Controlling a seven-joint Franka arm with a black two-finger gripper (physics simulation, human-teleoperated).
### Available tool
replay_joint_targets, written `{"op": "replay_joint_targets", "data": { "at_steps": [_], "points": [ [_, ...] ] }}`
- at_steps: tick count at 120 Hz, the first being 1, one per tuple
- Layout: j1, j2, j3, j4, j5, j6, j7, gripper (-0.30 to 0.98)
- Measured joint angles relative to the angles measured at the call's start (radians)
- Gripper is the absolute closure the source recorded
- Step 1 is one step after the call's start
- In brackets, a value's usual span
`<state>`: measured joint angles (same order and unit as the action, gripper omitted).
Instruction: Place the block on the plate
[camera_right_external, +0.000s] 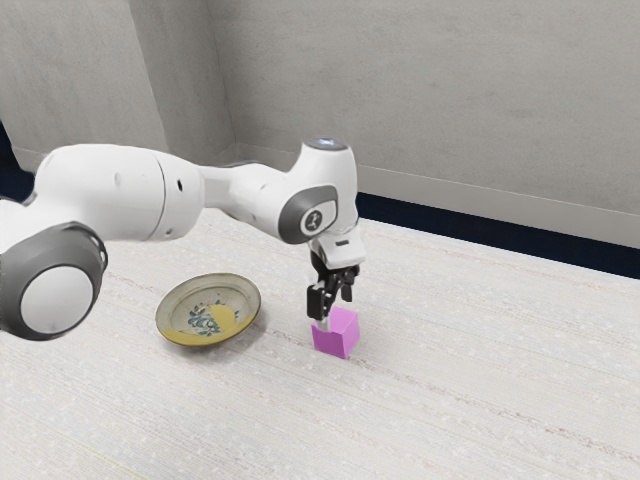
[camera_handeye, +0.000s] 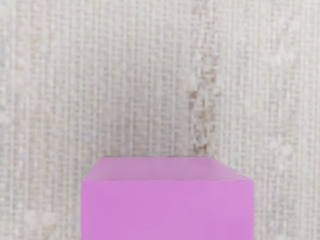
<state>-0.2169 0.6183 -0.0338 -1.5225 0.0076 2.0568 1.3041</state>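
Your claw (camera_right_external: 336, 312) looks open, nothing gripped afaict. Block (camera_right_external: 338, 340) sits right under the claw, so probably just ease down; plate (camera_right_external: 195, 339) is off toward the exterior view's left of the claw.

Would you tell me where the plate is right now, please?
In the exterior view, the plate lies on the table, toward the view's left from the pink block, with bare tabletop between them, and appears below the arm.
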Motion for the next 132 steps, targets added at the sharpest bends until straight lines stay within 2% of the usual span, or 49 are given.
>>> {"op": "replay_joint_targets", "data": {
  "at_steps": [51,57,69,85,101,132],
  "points": [
    [0.001,0.061,0.0,-0.002,-0.005,0.048,0.03,0.01],
    [0.0,0.061,0.0,-0.002,-0.005,0.051,0.032,0.07],
    [-0.001,0.061,0.0,-0.002,-0.004,0.056,0.035,0.31],
    [-0.004,0.053,0.001,-0.003,-0.002,0.063,0.038,0.32],
    [-0.007,-0.007,0.001,-0.024,-0.001,0.059,0.041,0.32],
    [0.025,-0.232,0.001,-0.196,-0.005,0.051,0.046,0.31]
  ]
}}
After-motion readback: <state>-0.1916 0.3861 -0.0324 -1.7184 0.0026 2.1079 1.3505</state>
